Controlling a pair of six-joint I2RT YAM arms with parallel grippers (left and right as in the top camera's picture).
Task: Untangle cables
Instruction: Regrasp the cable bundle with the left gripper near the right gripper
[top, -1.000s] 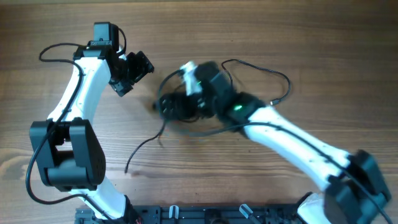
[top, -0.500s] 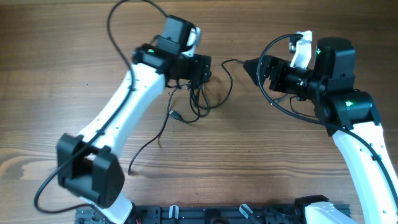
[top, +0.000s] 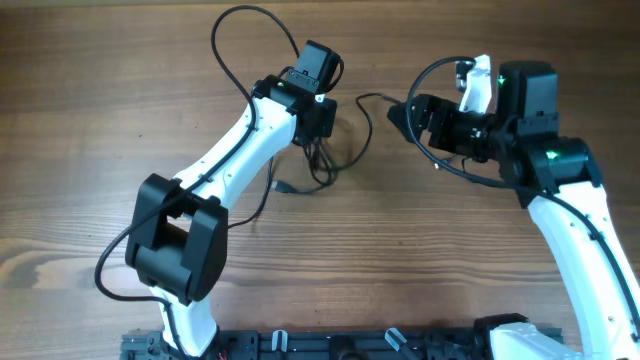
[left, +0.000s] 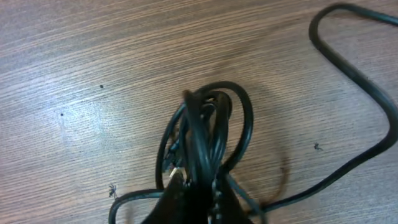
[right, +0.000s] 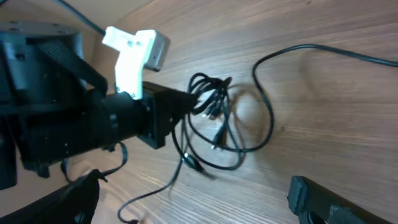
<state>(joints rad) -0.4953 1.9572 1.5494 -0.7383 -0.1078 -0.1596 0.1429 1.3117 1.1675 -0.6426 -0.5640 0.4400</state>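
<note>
The cables (top: 322, 168) lie as a bunch of thin black loops on the wooden table, just below my left gripper (top: 318, 138). In the left wrist view the gripper (left: 196, 196) is shut on the bunch (left: 208, 134), which fans out ahead of the fingers. One strand (top: 368, 125) curves up and right toward my right gripper (top: 398, 112), which is open and apart from the bunch. The right wrist view shows the cables (right: 214, 109) pinched at the left arm's tip, with my right gripper (right: 193, 202) spread wide and nothing between its fingers. A small plug (top: 283, 186) lies at the bunch's left.
The left arm's thick black wire (top: 232, 40) loops above the table at the back. Another thick wire (top: 437, 85) arcs over the right wrist. A black rack (top: 350, 345) runs along the front edge. A loose strand (top: 262, 205) trails down-left beside the left arm.
The right arm has pulled away from the bunch to the right. The left arm has swung in over the cables, and its jaws have gone from open to shut on them.
</note>
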